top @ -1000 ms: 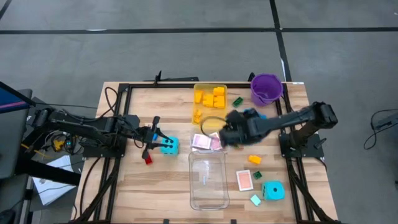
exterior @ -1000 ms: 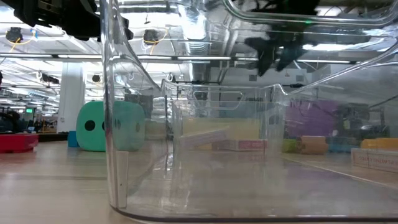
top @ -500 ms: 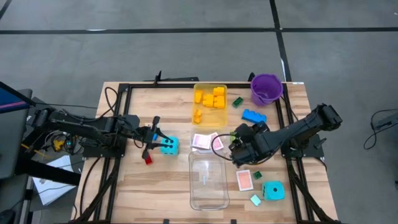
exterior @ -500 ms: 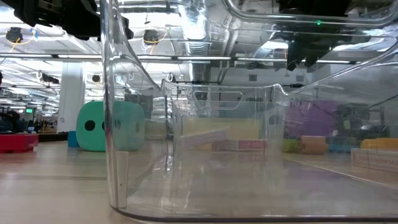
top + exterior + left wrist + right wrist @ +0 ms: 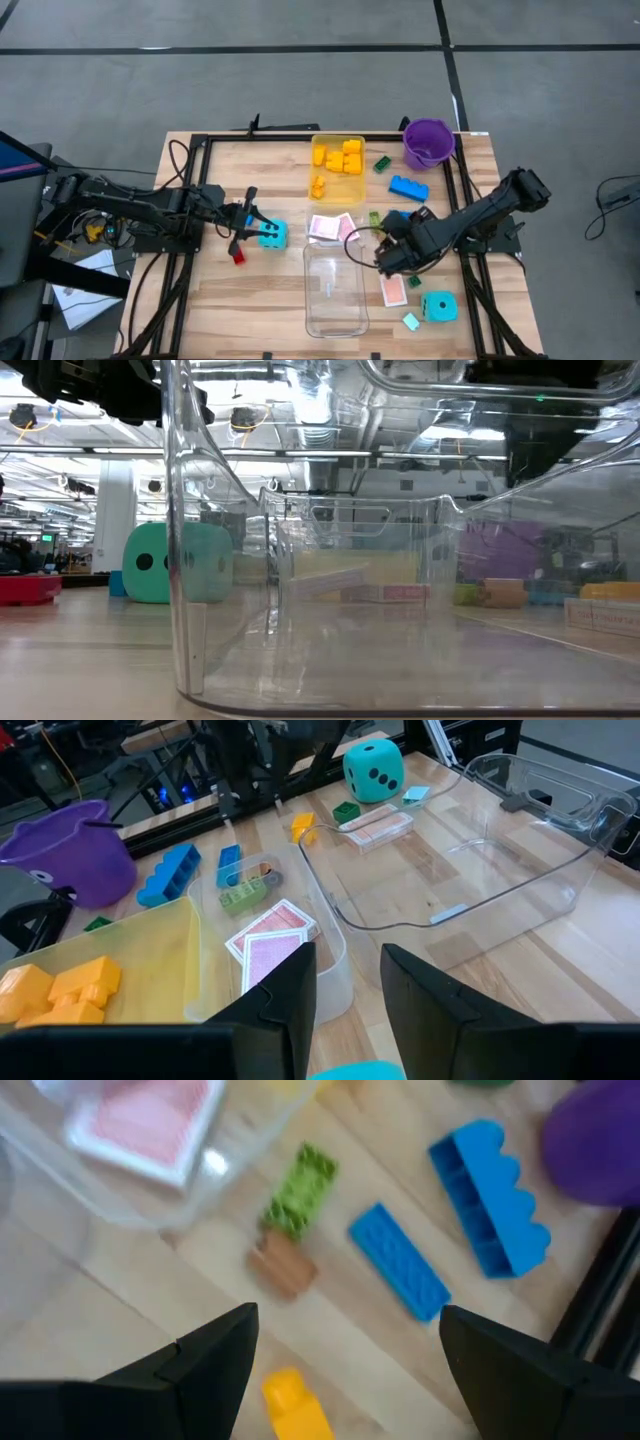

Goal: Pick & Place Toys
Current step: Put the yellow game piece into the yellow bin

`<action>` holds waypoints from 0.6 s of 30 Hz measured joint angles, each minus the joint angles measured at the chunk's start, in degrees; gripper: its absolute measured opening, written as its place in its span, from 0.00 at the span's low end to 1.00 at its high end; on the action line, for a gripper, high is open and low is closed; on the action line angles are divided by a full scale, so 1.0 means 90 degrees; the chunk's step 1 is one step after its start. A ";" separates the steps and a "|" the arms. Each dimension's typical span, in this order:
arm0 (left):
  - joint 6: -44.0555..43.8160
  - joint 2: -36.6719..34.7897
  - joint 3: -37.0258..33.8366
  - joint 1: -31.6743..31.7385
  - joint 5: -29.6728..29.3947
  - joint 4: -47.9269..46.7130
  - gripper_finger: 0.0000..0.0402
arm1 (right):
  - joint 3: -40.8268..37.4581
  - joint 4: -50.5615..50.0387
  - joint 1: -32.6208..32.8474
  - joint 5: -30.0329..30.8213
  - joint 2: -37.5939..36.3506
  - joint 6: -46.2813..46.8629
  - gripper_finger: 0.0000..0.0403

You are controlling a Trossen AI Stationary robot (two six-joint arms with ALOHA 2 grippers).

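Near edge of the counter (image 5: 200, 310), high view: a clear tray (image 5: 335, 290) stands at 6 o'clock, nothing visible in it. At 4 o'clock lie a cyan die (image 5: 438, 306), a pale card piece (image 5: 411, 321) and a pink-backed card (image 5: 394, 290).

Right gripper (image 5: 385, 255) hovers just right of the clear tray's far end, fingers spread wide, nothing between them. Its wrist camera shows a green brick (image 5: 298, 1192), a brown piece (image 5: 283, 1266), a flat blue brick (image 5: 398, 1261), a larger blue brick (image 5: 489, 1194) and a yellow brick (image 5: 295, 1404) on the wood below (all apart from the fingers).

Centre: two pink-backed cards (image 5: 328, 227) lie in a small clear container (image 5: 335, 955).

Left gripper (image 5: 250, 228) sits at 9 o'clock, fingers narrowly parted, the second cyan die (image 5: 272, 235) on the table well below them. A red brick (image 5: 238, 257) lies beside it.

Far edge: a yellow-tinted tray (image 5: 338, 146) at 12 o'clock holds yellow bricks (image 5: 341, 158); a dark green brick (image 5: 382, 163) and purple bucket (image 5: 428, 143) stand at 1 o'clock.
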 joint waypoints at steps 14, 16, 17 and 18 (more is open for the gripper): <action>0.0009 0.0000 0.0000 0.0000 0.0000 0.0147 0.27 | -0.1059 0.1062 0.0293 -0.1422 0.0005 0.0046 0.76; 0.0068 0.0000 0.0000 0.0000 -0.0002 0.0208 0.27 | -0.1055 0.1212 0.0311 -0.1422 0.0005 -0.0049 0.76; 0.0156 0.0000 0.0000 0.0000 0.0000 0.0224 0.27 | -0.1056 0.1238 0.0329 -0.1420 0.0005 -0.0056 0.76; 0.0198 -0.0001 0.0000 0.0000 -0.0003 0.0238 0.27 | -0.1057 0.1255 0.0341 -0.1422 0.0005 -0.0051 0.76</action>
